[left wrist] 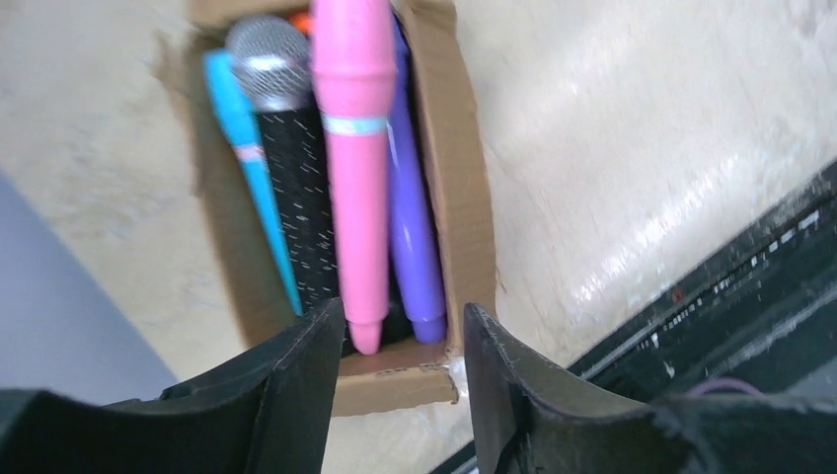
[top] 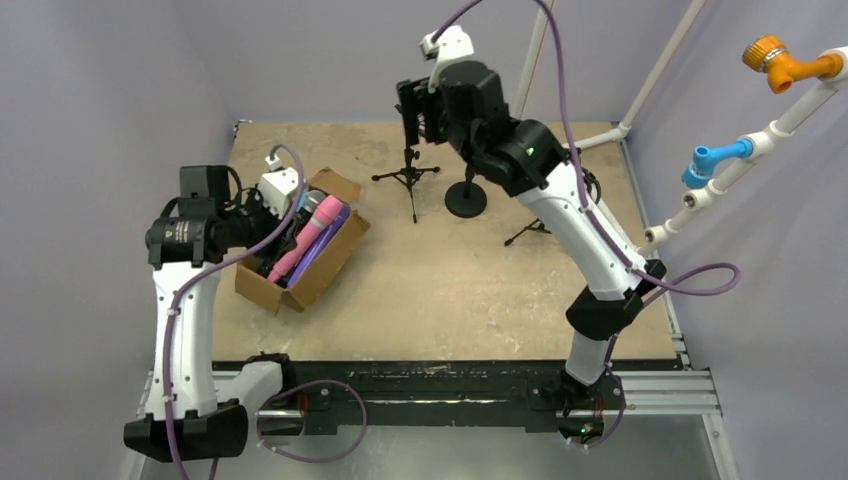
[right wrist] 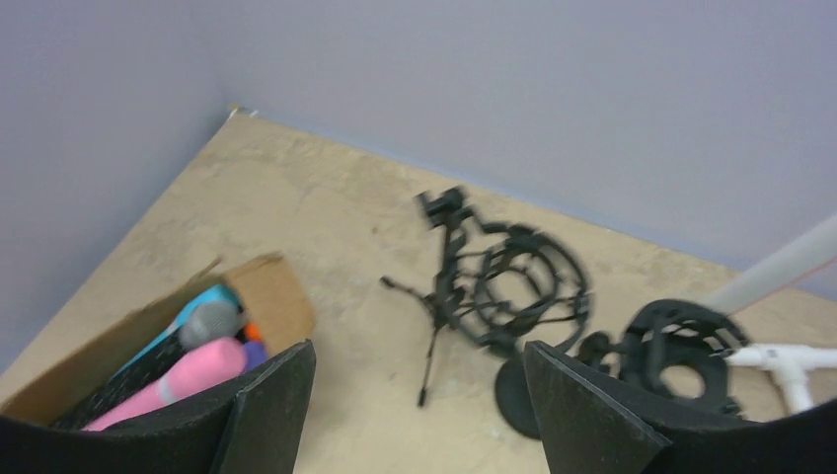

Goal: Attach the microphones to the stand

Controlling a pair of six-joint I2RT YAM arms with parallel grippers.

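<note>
Several microphones lie in an open cardboard box on the left of the table: a pink one, a purple one, a black one with a silver grille and a teal one. My left gripper hovers open over the box's near end, nothing between its fingers. At the back stand a tripod stand with a ring mount and a round-base stand. My right gripper is raised in front of the tripod, open and holding nothing.
A third small black tripod is partly hidden behind the right arm. White pipes with a blue clamp and an orange clamp run along the right side. Grey walls close the back and sides. A black rail edges the near side.
</note>
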